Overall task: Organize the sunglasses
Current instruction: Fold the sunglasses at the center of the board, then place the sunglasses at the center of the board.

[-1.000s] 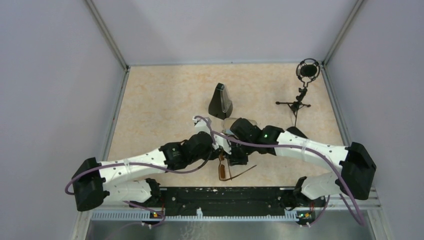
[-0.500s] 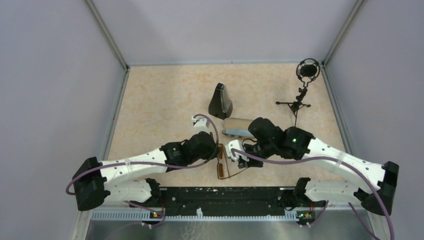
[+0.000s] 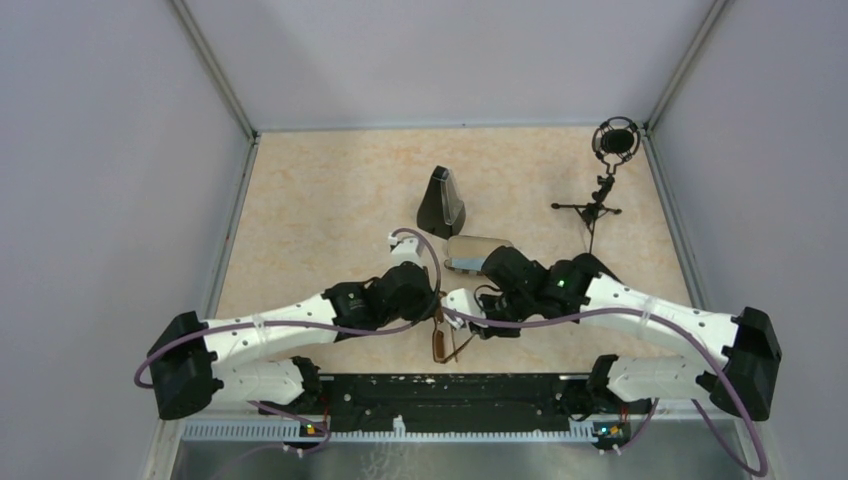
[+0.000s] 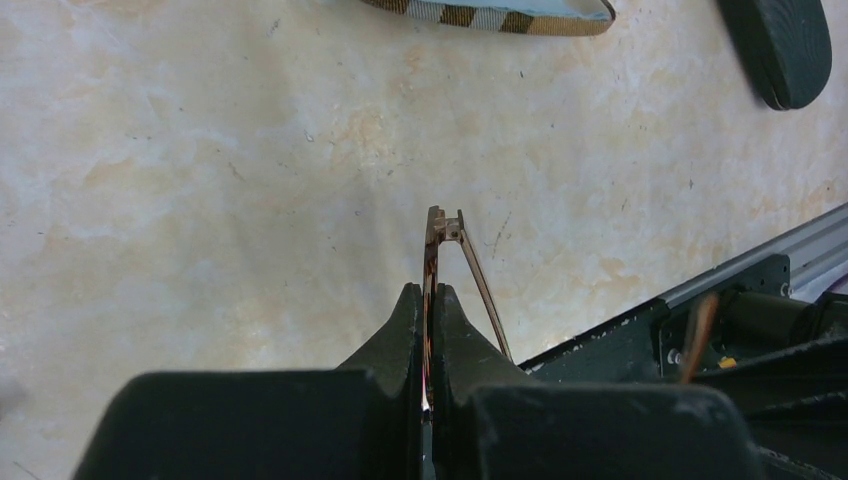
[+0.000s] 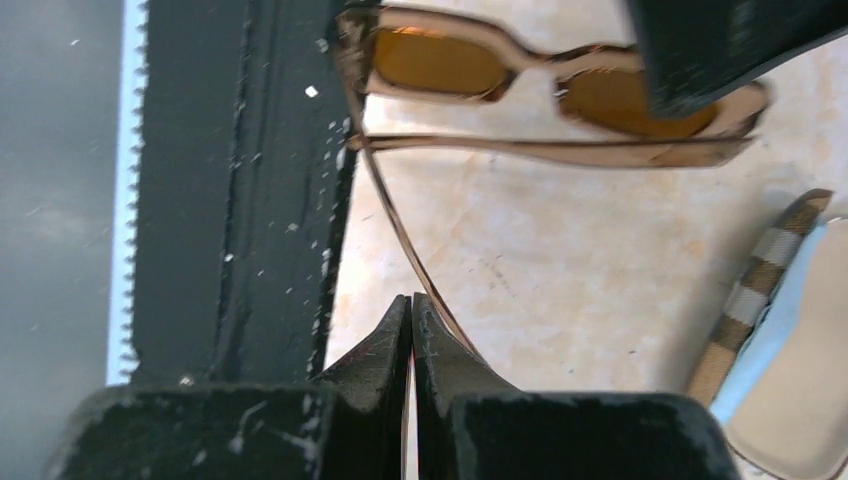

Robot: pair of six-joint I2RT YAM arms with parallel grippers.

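Note:
One pair of sunglasses (image 3: pixel 440 342) with amber lenses and a thin light-brown frame hangs just above the table near the front rail. My left gripper (image 3: pixel 436 312) is shut on the frame's rim, seen edge-on between the fingers in the left wrist view (image 4: pixel 432 250). In the right wrist view the lenses (image 5: pixel 440 62) face the camera, one temple folded across them. The other temple (image 5: pixel 400 230) runs down past my right gripper (image 5: pixel 411 298). That gripper is shut, and the temple lies along the outside of its right finger, not between the jaws. From above the right gripper (image 3: pixel 468 325) sits just right of the glasses.
A plaid case (image 3: pixel 478 252) lies open just behind both grippers, and its edge shows in the right wrist view (image 5: pixel 770 300). A black triangular case (image 3: pixel 440 203) stands farther back. A microphone on a small stand (image 3: pixel 604 190) is at the back right. The black base rail (image 3: pixel 450 390) borders the near edge.
The right arm swung out to the right, then came back left beside the sunglasses, and its jaws closed fully. The loose temple now sticks out less to the right. The left gripper kept its hold.

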